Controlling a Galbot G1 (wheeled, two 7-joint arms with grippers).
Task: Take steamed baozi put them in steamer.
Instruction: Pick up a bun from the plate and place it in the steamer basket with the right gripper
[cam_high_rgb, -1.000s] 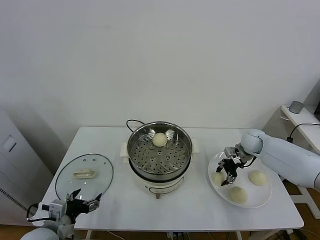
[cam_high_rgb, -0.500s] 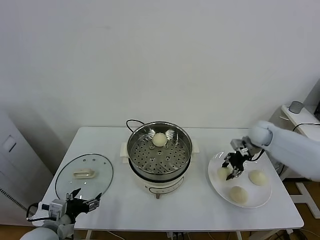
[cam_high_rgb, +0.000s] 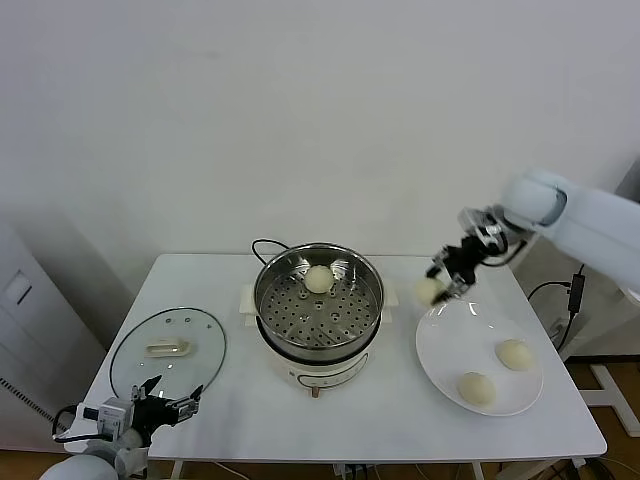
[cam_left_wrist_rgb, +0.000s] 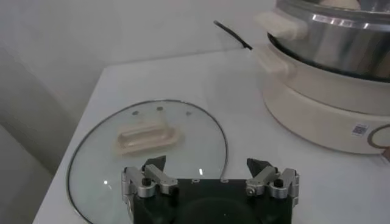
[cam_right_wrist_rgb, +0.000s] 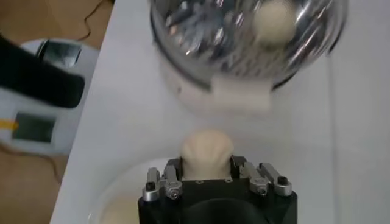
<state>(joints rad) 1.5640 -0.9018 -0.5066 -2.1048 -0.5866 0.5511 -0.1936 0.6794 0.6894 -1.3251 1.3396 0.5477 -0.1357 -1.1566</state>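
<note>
The right gripper (cam_high_rgb: 441, 286) is clamped on a smooth cream-white baozi (cam_high_rgb: 428, 291), held in the air between the steamer (cam_high_rgb: 319, 300) and the white plate (cam_high_rgb: 481, 347). Two baozi (cam_high_rgb: 514, 354) lie on that plate; one (cam_high_rgb: 318, 279) sits in the steamer's perforated tray. The left gripper (cam_left_wrist_rgb: 209, 170) hangs wide open above the glass lid (cam_left_wrist_rgb: 146, 152).

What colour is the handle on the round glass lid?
Pale cream handle, clearest in the left wrist view.
</note>
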